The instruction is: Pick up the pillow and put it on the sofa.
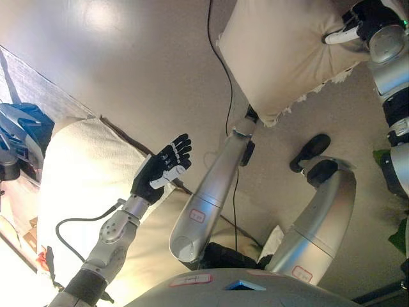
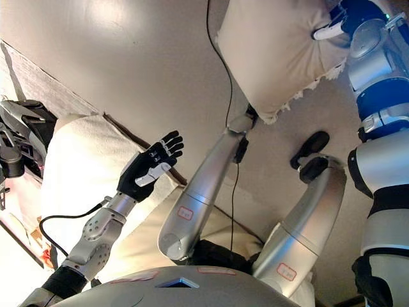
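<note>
A beige pillow (image 1: 281,54) with a frayed lower edge hangs above the floor at the upper right. My right hand (image 1: 354,29) grips its right edge, with one white-tipped finger lying across the fabric. The cream sofa (image 1: 77,185) fills the lower left. My left hand (image 1: 163,167) hovers over the sofa's right edge, fingers straight and spread, holding nothing. It is well apart from the pillow.
A blue and black object (image 1: 16,128) sits at the far left beside the sofa, next to a grey strip (image 1: 38,89). Beige floor (image 1: 128,51) spreads across the top. Green leaves (image 1: 383,157) show at the right edge.
</note>
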Controlling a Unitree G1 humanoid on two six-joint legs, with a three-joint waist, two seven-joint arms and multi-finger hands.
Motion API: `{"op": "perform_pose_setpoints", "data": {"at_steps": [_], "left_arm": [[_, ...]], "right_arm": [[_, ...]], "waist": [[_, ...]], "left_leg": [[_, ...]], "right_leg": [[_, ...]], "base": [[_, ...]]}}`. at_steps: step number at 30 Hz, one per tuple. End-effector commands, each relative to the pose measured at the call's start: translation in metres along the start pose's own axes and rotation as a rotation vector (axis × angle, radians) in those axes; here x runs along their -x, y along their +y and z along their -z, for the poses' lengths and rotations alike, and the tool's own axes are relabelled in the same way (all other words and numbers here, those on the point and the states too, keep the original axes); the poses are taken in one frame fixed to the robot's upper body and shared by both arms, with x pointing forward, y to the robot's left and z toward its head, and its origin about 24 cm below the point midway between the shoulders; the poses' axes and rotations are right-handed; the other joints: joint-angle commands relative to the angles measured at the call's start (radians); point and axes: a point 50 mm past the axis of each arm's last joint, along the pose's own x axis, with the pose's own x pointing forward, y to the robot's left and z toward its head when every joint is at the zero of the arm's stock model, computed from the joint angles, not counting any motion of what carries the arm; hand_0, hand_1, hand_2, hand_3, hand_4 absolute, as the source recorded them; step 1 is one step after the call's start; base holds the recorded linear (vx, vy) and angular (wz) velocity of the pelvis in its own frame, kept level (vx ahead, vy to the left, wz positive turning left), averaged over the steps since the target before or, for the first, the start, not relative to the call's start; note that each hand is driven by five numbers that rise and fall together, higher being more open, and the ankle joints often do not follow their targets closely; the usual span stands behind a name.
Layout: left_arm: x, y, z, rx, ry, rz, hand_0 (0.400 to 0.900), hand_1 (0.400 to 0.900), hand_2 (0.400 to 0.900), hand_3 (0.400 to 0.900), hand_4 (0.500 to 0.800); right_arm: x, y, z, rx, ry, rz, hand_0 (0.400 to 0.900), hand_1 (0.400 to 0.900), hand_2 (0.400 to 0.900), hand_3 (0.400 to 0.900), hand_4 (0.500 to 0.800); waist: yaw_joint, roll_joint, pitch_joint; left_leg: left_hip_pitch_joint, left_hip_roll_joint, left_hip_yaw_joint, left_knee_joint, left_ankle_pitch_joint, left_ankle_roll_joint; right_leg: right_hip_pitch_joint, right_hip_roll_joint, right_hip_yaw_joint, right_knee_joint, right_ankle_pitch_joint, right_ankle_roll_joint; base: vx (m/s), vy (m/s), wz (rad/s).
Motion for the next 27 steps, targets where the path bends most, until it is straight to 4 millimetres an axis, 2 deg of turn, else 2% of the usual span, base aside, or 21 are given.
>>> {"op": "perform_pose_setpoints", "data": {"at_steps": [1, 4, 8, 11, 14, 16, 18, 22, 23, 27], "left_arm": [[0.001, -0.003, -0.019, 0.013, -0.111, 0.022, 0.9, 0.9, 0.9, 0.9, 0.8], [0.001, -0.002, -0.018, 0.002, -0.093, 0.023, 0.9, 0.9, 0.9, 0.9, 0.8], [-0.001, 0.005, -0.009, -0.022, -0.008, 0.007, 0.9, 0.9, 0.9, 0.9, 0.8], [0.002, 0.015, 0.009, -0.042, 0.1, -0.034, 0.9, 0.9, 0.9, 0.9, 0.8], [0.01, 0.033, 0.029, -0.029, 0.228, -0.102, 0.9, 0.9, 0.9, 0.9, 0.8], [0.012, 0.036, 0.032, -0.027, 0.249, -0.114, 0.9, 0.9, 0.9, 0.9, 0.8], [0.019, 0.051, 0.052, -0.044, 0.381, -0.183, 0.9, 0.9, 0.9, 0.9, 0.8], [0.034, 0.059, 0.079, -0.082, 0.567, -0.245, 0.9, 0.9, 0.9, 0.9, 0.8], [0.038, 0.061, 0.086, -0.089, 0.607, -0.262, 0.9, 0.9, 0.9, 0.9, 0.8], [0.054, 0.064, 0.11, -0.116, 0.767, -0.321, 0.9, 0.9, 0.9, 0.9, 0.8]], "right_arm": [[0.01, -0.059, -0.017, -0.027, -0.17, 0.156, 0.4, 0.4, 0.4, 0.4, 0.5], [0.009, -0.051, -0.01, -0.03, -0.176, 0.126, 0.4, 0.4, 0.4, 0.4, 0.5], [0.009, -0.033, -0.001, -0.023, -0.207, 0.073, 0.4, 0.4, 0.4, 0.4, 0.5], [0.011, -0.02, 0.004, -0.01, -0.225, 0.026, 0.4, 0.4, 0.4, 0.4, 0.5], [0.014, -0.01, 0.01, 0.016, -0.247, -0.037, 0.4, 0.4, 0.4, 0.4, 0.5], [0.014, -0.008, 0.01, 0.017, -0.252, -0.047, 0.4, 0.4, 0.4, 0.4, 0.5], [0.018, -0.001, 0.016, 0.037, -0.265, -0.115, 0.4, 0.4, 0.4, 0.4, 0.5], [0.024, 0.009, 0.027, 0.094, -0.283, -0.211, 0.4, 0.4, 0.4, 0.4, 0.5], [0.026, 0.01, 0.028, 0.101, -0.292, -0.234, 0.4, 0.4, 0.4, 0.4, 0.5], [0.037, 0.023, 0.03, 0.145, -0.345, -0.354, 0.4, 0.4, 0.4, 0.4, 0.5]], "waist": [[-0.002, 0.124, 0.036], [-0.003, 0.11, 0.036], [-0.02, 0.067, 0.036], [-0.039, 0.028, 0.036], [-0.063, -0.02, 0.036], [-0.068, -0.029, 0.036], [-0.095, -0.082, 0.031], [-0.124, -0.147, -0.052], [-0.131, -0.161, -0.069], [-0.163, -0.221, -0.154]], "left_leg": [[0.134, 0.019, 0.036, 0.03, -0.149, 0.041], [0.215, 0.023, 0.031, -0.025, -0.144, 0.037], [0.35, 0.027, 0.022, -0.11, -0.14, 0.032], [0.455, 0.03, 0.02, -0.174, -0.137, 0.028], [0.557, 0.035, 0.027, -0.228, -0.139, 0.031], [0.573, 0.036, 0.029, -0.235, -0.14, 0.032], [0.697, 0.049, 0.038, -0.284, -0.148, 0.035], [0.807, 0.075, 0.05, -0.329, -0.17, 0.036], [0.822, 0.082, 0.061, -0.347, -0.146, 0.042], [0.944, 0.103, 0.083, -0.412, -0.165, 0.037]], "right_leg": [[0.155, 0.045, -0.078, -0.051, -0.051, -0.02], [0.247, 0.046, -0.102, -0.128, -0.037, -0.011], [0.396, 0.049, -0.135, -0.269, 0.003, 0.008], [0.519, 0.051, -0.16, -0.381, 0.036, 0.022], [0.638, 0.061, -0.18, -0.476, 0.066, 0.033], [0.658, 0.064, -0.182, -0.49, 0.07, 0.035], [0.794, 0.081, -0.184, -0.583, 0.095, 0.047], [0.919, 0.11, -0.18, -0.682, 0.114, 0.055], [0.945, 0.114, -0.194, -0.72, 0.149, 0.051], [1.065, 0.139, -0.183, -0.815, 0.166, 0.065]], "base": [[-0.01, -0.064, -0.04], [0.0, -0.059, -0.06], [0.01, -0.054, -0.1], [0.04, -0.039, -0.16], [0.04, -0.034, -0.21], [0.03, -0.023, -0.15], [0.11, -0.032, -0.3], [0.14, 0.013, -0.2], [0.11, 0.02, -0.14], [0.18, 0.018, -0.15]]}}
